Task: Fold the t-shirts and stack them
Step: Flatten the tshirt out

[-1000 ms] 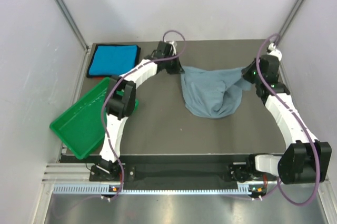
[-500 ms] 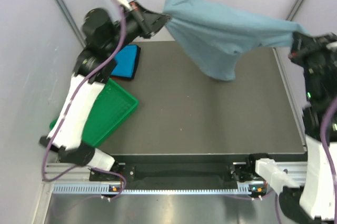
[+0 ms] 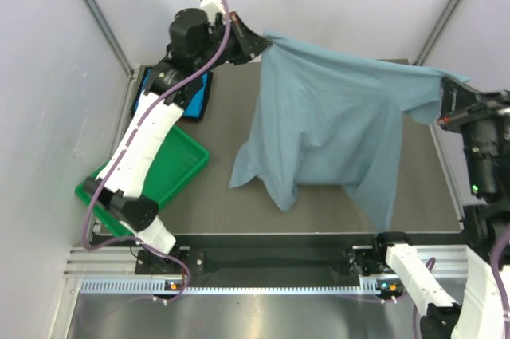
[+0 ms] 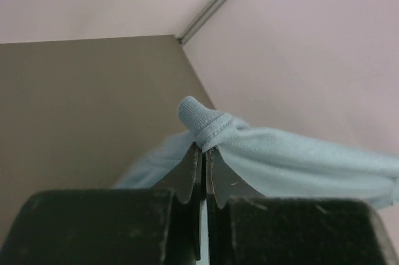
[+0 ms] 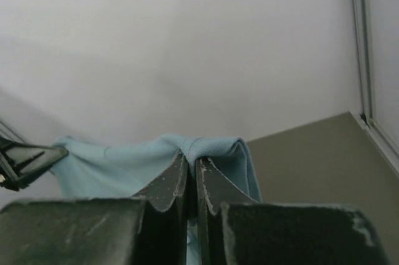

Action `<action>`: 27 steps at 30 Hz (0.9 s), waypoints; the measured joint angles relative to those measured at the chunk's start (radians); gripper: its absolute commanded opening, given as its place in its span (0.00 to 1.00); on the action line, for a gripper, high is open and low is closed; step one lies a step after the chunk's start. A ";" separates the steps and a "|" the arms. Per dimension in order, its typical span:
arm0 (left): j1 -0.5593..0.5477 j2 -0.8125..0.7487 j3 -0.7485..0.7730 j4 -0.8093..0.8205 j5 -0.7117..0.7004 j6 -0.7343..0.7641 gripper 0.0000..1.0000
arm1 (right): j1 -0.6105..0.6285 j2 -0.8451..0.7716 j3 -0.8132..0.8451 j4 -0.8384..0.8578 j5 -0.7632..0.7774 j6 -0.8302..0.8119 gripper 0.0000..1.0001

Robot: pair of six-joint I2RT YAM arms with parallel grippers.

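The large grey-blue t-shirt [image 3: 327, 128] hangs spread in the air between both grippers, its lower edge drooping over the dark table. My left gripper [image 3: 256, 39] is shut on its left top corner, seen in the left wrist view [image 4: 202, 148] with a hem fold [image 4: 202, 118] pinched. My right gripper [image 3: 443, 102] is shut on the right top corner; the right wrist view [image 5: 192, 160] shows the hem [image 5: 212, 146] between the jaws. The folded blue cloth [image 3: 194, 97] lies at the table's far left, partly hidden by the left arm.
A green plastic tray [image 3: 171, 171] sits tilted at the table's left edge, under the left arm. Grey walls with metal corner posts [image 3: 96, 24] enclose the back and sides. The dark table [image 3: 207, 211] shows in front of the hanging shirt.
Both grippers lifted the grey-blue shirt off the table, then drew apart. The bunched shirt has opened out and hangs lower and wider. The left arm rose and moved toward the back.
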 measured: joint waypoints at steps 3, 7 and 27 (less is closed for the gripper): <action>0.013 0.125 0.101 -0.029 -0.026 0.023 0.00 | 0.000 0.039 -0.088 0.012 0.027 -0.013 0.00; 0.048 0.330 0.266 -0.011 -0.037 0.030 0.00 | -0.001 0.101 -0.194 0.019 0.092 -0.037 0.00; -0.002 0.198 -0.541 0.105 0.025 0.218 0.46 | -0.007 0.224 -0.393 -0.021 0.288 0.019 0.00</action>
